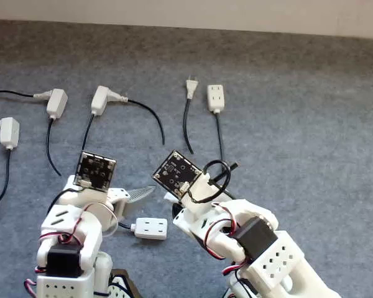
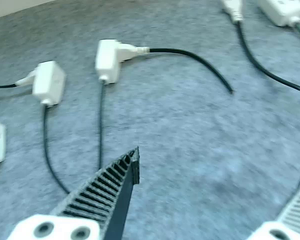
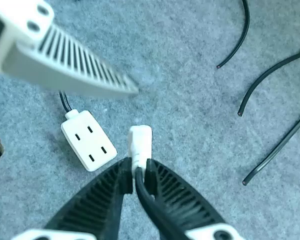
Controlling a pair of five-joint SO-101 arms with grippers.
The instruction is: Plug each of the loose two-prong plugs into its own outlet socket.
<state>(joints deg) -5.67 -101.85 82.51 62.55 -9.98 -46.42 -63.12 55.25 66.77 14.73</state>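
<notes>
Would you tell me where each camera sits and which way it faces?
High view: fixed overhead, looking down on grey table; left arm, right arm show.
Left wrist view: on left arm, facing white plugged sockets; open left gripper shows.
Right wrist view: on right arm, facing white two-prong plug held by right gripper.
High and right wrist share white outlet socket.
</notes>
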